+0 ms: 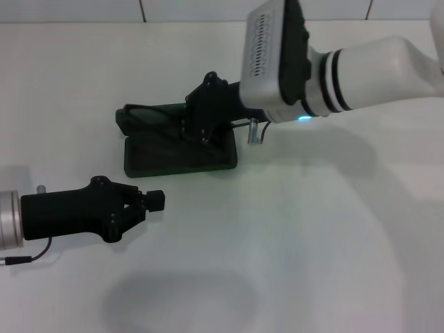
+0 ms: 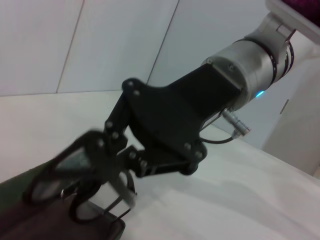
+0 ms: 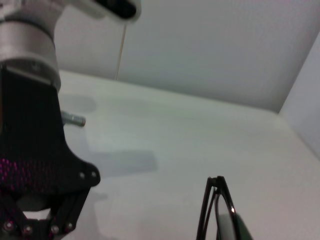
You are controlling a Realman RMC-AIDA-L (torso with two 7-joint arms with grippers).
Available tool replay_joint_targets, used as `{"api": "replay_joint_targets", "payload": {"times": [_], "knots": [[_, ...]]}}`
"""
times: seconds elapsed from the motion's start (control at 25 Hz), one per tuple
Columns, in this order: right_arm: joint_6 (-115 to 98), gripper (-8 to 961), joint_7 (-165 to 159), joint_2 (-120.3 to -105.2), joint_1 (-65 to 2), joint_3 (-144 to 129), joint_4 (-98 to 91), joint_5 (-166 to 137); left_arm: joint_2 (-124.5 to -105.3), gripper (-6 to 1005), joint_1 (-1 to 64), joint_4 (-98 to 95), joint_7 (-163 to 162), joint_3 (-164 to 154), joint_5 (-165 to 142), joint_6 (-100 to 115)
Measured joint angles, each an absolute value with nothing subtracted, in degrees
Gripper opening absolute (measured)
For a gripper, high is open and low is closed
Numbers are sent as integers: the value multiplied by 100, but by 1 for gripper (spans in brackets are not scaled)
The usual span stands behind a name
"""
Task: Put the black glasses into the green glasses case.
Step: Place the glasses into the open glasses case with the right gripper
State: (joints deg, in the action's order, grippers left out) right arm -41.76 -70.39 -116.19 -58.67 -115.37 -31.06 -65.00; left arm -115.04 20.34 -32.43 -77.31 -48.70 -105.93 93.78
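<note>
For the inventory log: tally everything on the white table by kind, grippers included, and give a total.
Black robot grippers: 2, the left gripper parked at the table's left side, the right gripper at the case
Dark green hard clamshell glasses case: 1
Thin black-framed glasses: 1
Total: 4

Right arm: white shell with black bands, grey vented box, blue light, silver plug with thin cable, black angular right pincer [image 1: 186, 125] dotted with screws. Left arm: silver cuff, black body, thin cable, black left pincer [image 1: 154, 200].
</note>
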Motion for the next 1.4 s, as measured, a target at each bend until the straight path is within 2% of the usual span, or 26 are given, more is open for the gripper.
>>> {"api": "replay_joint_targets", "payload": {"times": [0.4, 1.4], "knots": [[-3951, 50, -7868, -11619, -6200, -11790, -2999, -7407, -11526, 72, 2073, -3241, -7736, -4879, -10722, 9378], [-3868, 51, -7877, -11619, -6293, -11768, -3111, -7981, -11558, 81, 2131, -3233, -7734, -4862, -10723, 9378]]}}
